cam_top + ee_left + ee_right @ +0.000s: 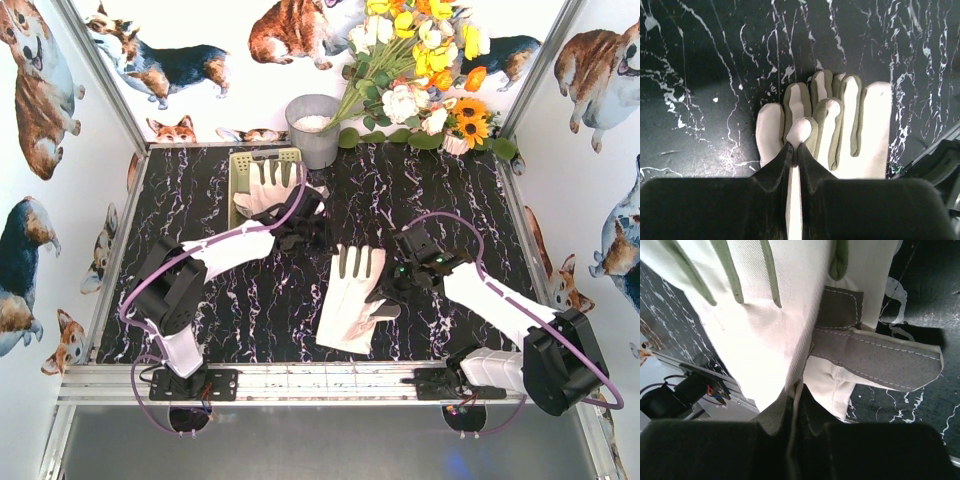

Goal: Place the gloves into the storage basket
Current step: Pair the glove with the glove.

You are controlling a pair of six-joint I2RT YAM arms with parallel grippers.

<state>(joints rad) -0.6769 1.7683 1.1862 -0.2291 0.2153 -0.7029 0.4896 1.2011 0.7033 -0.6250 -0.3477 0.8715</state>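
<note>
The pale yellow-green storage basket [240, 165] stands at the back left of the black marble table. One cream glove [270, 187] lies over it, fingers pointing away. My left gripper [303, 228] is just in front of the basket's right corner. In the left wrist view this gripper [795, 146] is shut on a pinch of cream fabric of overlapping gloves [860, 125] whose fingers spread out over the table. A second glove [350, 295] sits mid-table. My right gripper [385, 290] is shut on this glove's [765, 325] edge, beside its grey thumb.
A grey metal bucket [314, 128] stands behind the basket's right end, with a bunch of artificial flowers [420, 70] leaning beside it. A metal rail [320, 385] runs along the near edge. Panels printed with corgis wall in both sides and the back.
</note>
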